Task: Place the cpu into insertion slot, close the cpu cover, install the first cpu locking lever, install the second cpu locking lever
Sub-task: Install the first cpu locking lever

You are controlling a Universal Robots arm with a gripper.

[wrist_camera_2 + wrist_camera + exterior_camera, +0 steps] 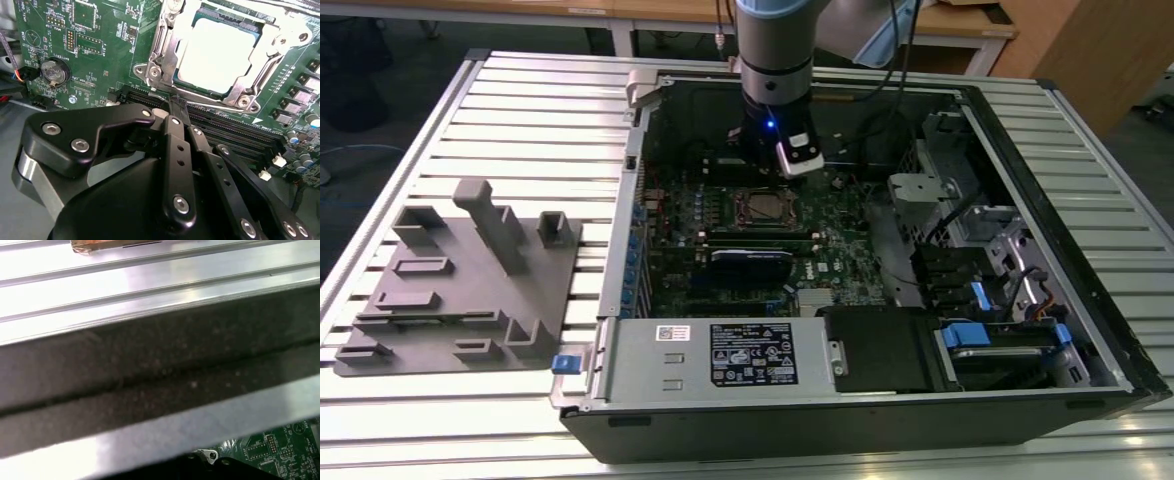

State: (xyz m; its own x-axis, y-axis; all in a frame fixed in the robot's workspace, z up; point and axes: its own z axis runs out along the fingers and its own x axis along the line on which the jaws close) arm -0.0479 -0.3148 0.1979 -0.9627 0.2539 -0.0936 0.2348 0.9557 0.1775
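In the second wrist view the cpu [215, 50] lies flat in the insertion slot [235, 92], its pale metal top showing through the window of the cpu cover [162, 55]. The cover is folded down over the chip. A thin metal locking lever [210, 104] runs along the socket's edge on the gripper's side. My gripper [178, 106] is shut, its black fingertips pressed together right at that lever rod; whether they touch it is unclear. In the exterior view the gripper [771, 170] hangs just behind the socket [761, 207] on the green board.
The open computer case [1067, 230] lies on a slatted metal table [520, 110]. Black memory slots [235, 130] run beside the socket. A grey fixture block [467, 280] stands at the exterior view's left. The power supply [720, 355] and drive bays [987, 340] fill the near side.
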